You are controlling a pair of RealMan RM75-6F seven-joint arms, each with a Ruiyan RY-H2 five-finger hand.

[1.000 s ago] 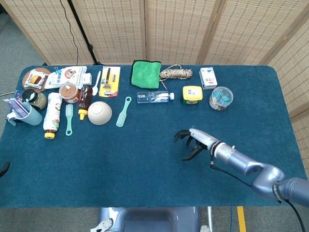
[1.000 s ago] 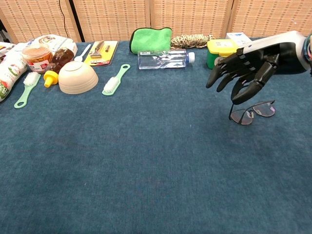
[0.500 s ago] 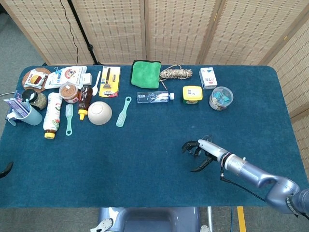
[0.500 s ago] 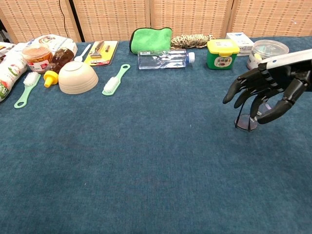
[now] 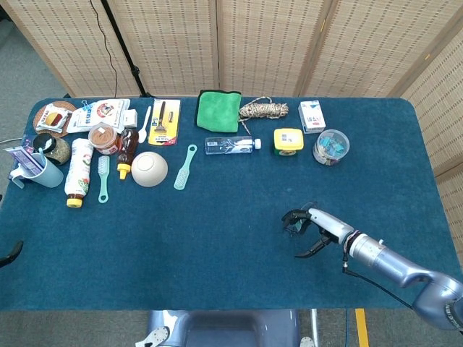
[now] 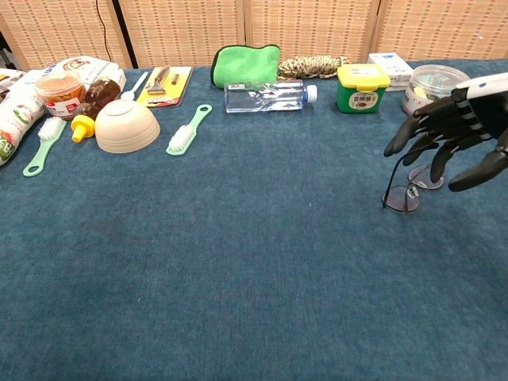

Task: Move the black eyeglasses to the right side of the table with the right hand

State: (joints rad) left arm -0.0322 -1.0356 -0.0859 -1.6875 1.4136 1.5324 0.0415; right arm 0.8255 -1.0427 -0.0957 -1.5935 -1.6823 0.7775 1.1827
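Observation:
The black eyeglasses (image 6: 400,199) sit on the blue table (image 5: 217,238), right of centre, with their lenses toward the chest camera. My right hand (image 6: 459,131) hovers just above and to the right of them. Its fingers are spread and hang down over the frame, and nothing is gripped. In the head view the same right hand (image 5: 311,228) covers most of the glasses. A dark sliver of my left hand (image 5: 9,253) shows at the table's left edge, too little to read its pose.
Behind the hand along the back stand a water bottle (image 5: 231,144), a yellow-lidded jar (image 5: 288,141), a clear tub (image 5: 330,146) and a white box (image 5: 312,116). A bowl (image 5: 149,168), brushes and food packs crowd the back left.
My right hand has slid to the right and toward the table's front edge, fingers still spread. The glasses lie in about the same spot.

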